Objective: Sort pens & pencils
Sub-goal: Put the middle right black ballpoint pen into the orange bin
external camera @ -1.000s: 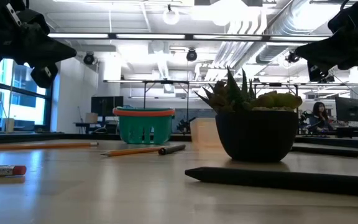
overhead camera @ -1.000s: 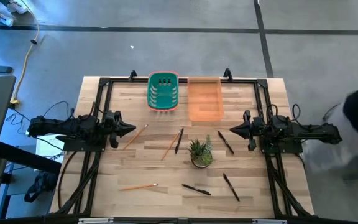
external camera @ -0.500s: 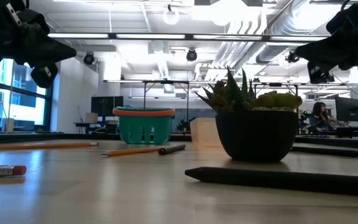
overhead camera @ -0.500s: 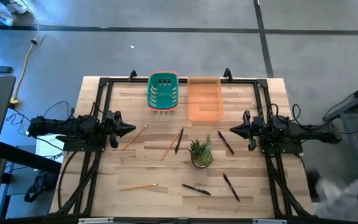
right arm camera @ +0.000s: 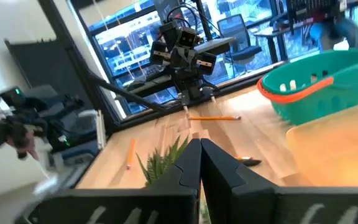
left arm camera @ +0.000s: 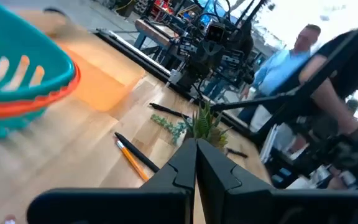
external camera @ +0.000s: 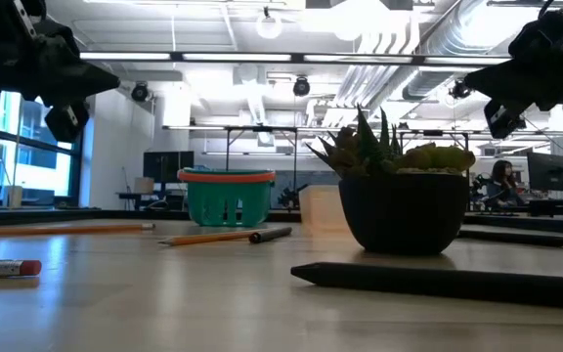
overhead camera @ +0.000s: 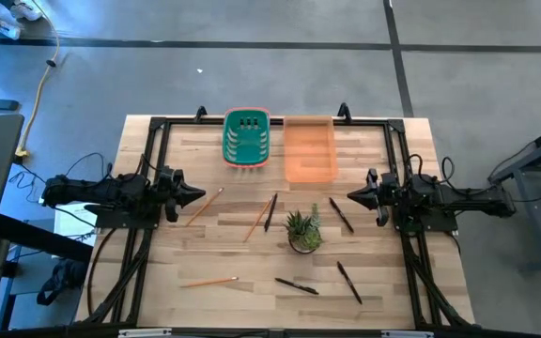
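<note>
**Both arms parked, nothing sorted yet**

From above: left gripper (overhead camera: 195, 194) and right gripper (overhead camera: 353, 196) sit at opposite table edges, fingers pinched together, holding nothing. The pencils (overhead camera: 258, 218) and pens (overhead camera: 340, 216) lie scattered around the potted plant (overhead camera: 302, 231).

Low view: the teal basket (external camera: 227, 197) stands behind.

Wrist views: both jaws closed, empty.

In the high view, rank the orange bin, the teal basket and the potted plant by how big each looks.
1. Orange bin: the largest footprint.
2. Teal basket: clearly smaller than the bin beside it.
3. Potted plant: the smallest, well behind the basket.
All three sit on the same table top, so nearness hardly skews this order.
</note>
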Tool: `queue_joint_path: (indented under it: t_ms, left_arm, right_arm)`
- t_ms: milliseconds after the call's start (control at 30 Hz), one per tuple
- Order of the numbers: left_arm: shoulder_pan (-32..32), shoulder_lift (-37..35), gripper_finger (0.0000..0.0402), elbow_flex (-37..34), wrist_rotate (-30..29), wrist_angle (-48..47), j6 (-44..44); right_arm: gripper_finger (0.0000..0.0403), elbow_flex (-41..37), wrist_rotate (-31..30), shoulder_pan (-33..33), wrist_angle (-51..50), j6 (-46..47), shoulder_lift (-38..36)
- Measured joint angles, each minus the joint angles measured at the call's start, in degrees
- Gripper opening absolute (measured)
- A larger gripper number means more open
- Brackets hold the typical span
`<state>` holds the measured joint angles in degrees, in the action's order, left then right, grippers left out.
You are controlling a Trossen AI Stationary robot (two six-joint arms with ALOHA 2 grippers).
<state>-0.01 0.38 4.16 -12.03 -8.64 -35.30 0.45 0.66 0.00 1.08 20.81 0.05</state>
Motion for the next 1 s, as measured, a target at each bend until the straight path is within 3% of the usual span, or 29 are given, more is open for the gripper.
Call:
queue_joint_path:
  t_ms: [200,1000]
  left_arm:
    - [0.02,0.02,0.0001,-0.02,-2.54,0.00,-0.96]
    - [0.00,0.02,0.0001,0.00,-2.64,0.10,-2.10]
  right_arm:
    - [0.0000,0.02,-0.01,0.01,0.00,5.97,0.00]
    - [0.0000,0.02,-0.01,0.00,0.00,8.86,0.00]
